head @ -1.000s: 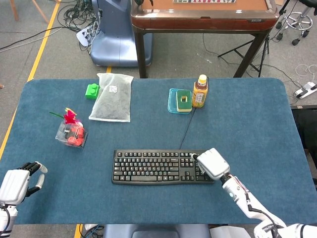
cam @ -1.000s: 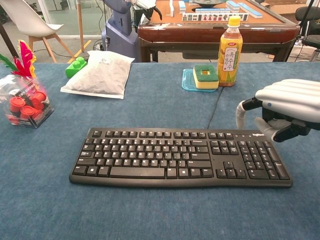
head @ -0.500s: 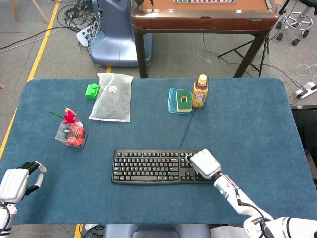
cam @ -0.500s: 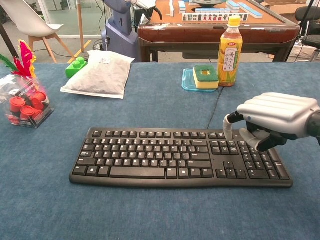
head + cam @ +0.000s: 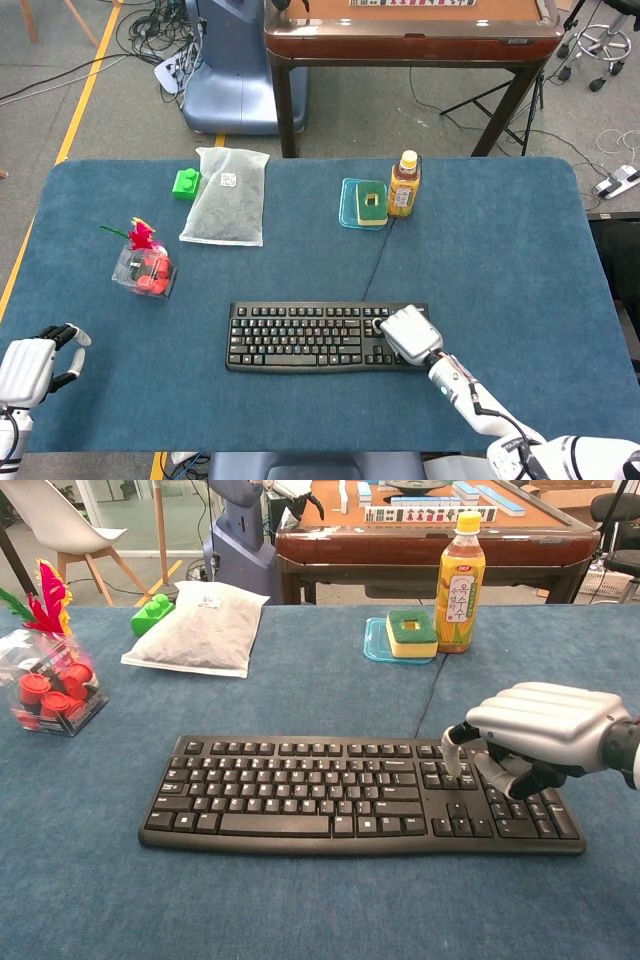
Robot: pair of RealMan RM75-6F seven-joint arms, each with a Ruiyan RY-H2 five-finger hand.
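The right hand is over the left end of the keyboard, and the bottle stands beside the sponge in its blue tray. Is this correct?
Not quite. The right hand is over the right end of the keyboard, above the number pad, as the chest view shows. The rest holds: the bottle stands beside the sponge in its blue tray.

1. Tea bottle (image 5: 404, 185) upright at the desk's (image 5: 500, 250) far side.
2. Sponge (image 5: 372, 202) in a blue tray (image 5: 349, 204), just beside the bottle.
3. Grey bag (image 5: 227, 196) lying flat.
4. Green block (image 5: 185, 183) beside the bag.
5. Clear box (image 5: 144, 271) of red caps, near the left edge.
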